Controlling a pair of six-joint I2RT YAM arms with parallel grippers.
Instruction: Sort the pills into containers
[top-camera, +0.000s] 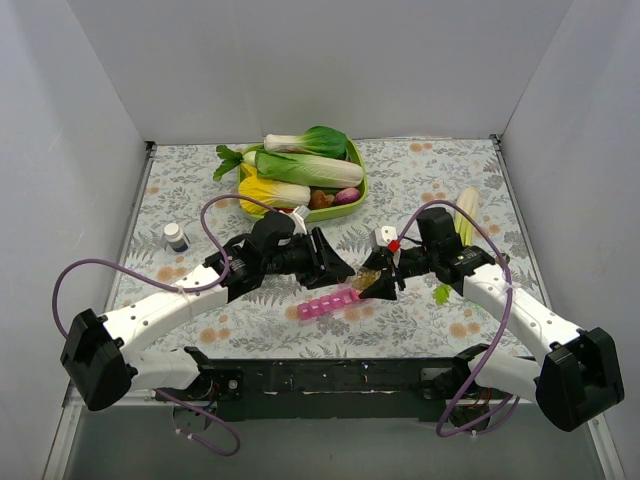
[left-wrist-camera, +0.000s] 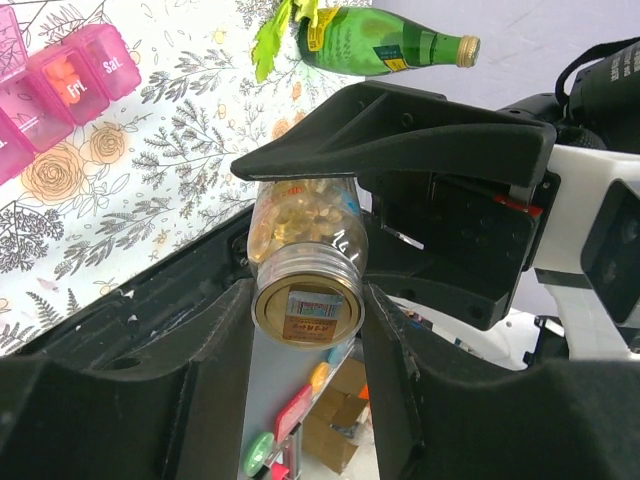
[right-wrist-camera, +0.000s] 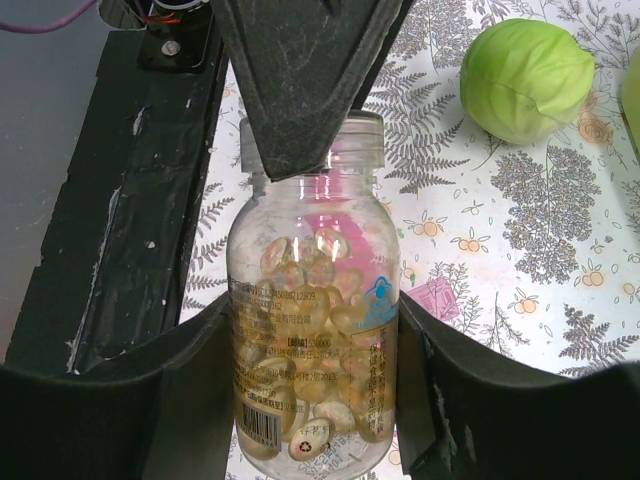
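Note:
A clear pill bottle (top-camera: 372, 281) of yellowish-brown pills is held level above the table between both grippers. My right gripper (top-camera: 383, 280) is shut on its body (right-wrist-camera: 312, 350), side toward that camera (right-wrist-camera: 315, 315). My left gripper (top-camera: 340, 265) has its fingers against both sides of the gold cap (left-wrist-camera: 305, 300), and the capped end faces the left wrist camera (left-wrist-camera: 308, 310). The pink pill-organiser strip (top-camera: 328, 303) lies on the table just below and in front, lids shut. An orange pill shows in one compartment (left-wrist-camera: 62, 72). The strip shows pink behind the bottle (right-wrist-camera: 435, 298).
A green tray (top-camera: 355, 190) of vegetables stands at the back centre. A small white bottle (top-camera: 175, 236) stands at the left. A pale celery-like stalk (top-camera: 466, 215) and a green leaf (top-camera: 441, 293) lie right. A green bottle (left-wrist-camera: 385, 45) and a green cabbage (right-wrist-camera: 525, 75) lie nearby. White walls enclose the table.

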